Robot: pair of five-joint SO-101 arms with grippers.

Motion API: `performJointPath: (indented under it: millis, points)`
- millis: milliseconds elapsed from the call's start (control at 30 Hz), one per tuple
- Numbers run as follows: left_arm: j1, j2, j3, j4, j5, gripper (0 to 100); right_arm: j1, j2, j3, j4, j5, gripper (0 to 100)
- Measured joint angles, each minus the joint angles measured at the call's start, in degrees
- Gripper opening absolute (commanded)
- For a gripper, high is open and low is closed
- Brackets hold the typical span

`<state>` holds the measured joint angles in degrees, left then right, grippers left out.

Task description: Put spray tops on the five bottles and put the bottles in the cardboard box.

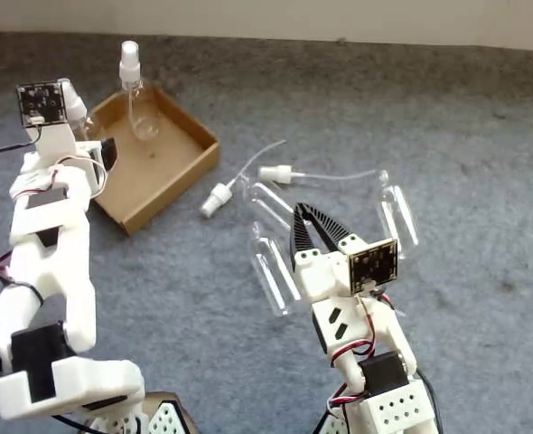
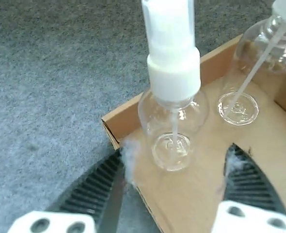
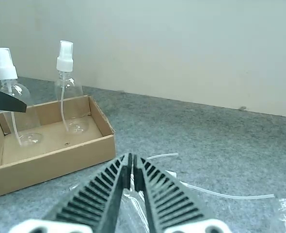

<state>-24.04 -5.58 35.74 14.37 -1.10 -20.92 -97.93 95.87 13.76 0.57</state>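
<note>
Two clear bottles with white spray tops stand upright in the cardboard box (image 1: 163,176). One stands at the far corner (image 1: 133,90). The other (image 2: 174,111) stands near the box's left corner, between the wide-apart fingers of my left gripper (image 2: 174,187), which is open and not touching it. Three bare bottles lie on the carpet (image 1: 274,269), (image 1: 268,201), (image 1: 398,212). Two loose spray tops (image 1: 217,199), (image 1: 280,174) with thin tubes lie among them. My right gripper (image 1: 299,215) is shut and holds nothing, its tips beside the middle lying bottle.
Grey carpet covers the table, with a pale wall (image 3: 182,48) behind it. The left arm's body (image 1: 50,253) stands along the box's near left side. Open carpet lies between the box and the lying bottles, and to the far right.
</note>
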Motion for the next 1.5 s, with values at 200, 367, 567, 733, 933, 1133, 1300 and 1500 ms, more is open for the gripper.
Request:
performJointPath:
  millis: [200,367,567,733,933,1133,1300,1500]
  points:
    - [0.35,-5.63,0.00,7.74,0.00,27,0.00,0.00,0.00,0.00,0.00,0.5]
    - [2.11,-13.71,0.00,19.25,0.00,27,0.00,0.00,0.00,0.00,0.00,0.5]
    - [10.29,-23.47,0.00,35.96,0.00,27,0.62,0.00,0.00,0.00,0.00,0.5]
    - [19.43,-25.67,0.00,48.00,1.58,27,6.07,0.00,0.00,0.00,0.00,0.5]
    - [28.40,-25.67,-2.99,57.32,10.02,27,8.26,0.00,0.00,0.00,0.00,0.5]
    - [40.09,-25.67,-7.12,65.05,18.73,27,8.53,0.00,0.00,0.00,0.00,0.5]
    - [45.19,-21.98,-9.14,65.58,24.97,27,8.44,0.00,0.00,0.00,0.00,0.5]
    - [46.51,-7.91,-16.79,65.76,31.74,27,8.44,0.00,0.00,0.00,0.00,0.5]
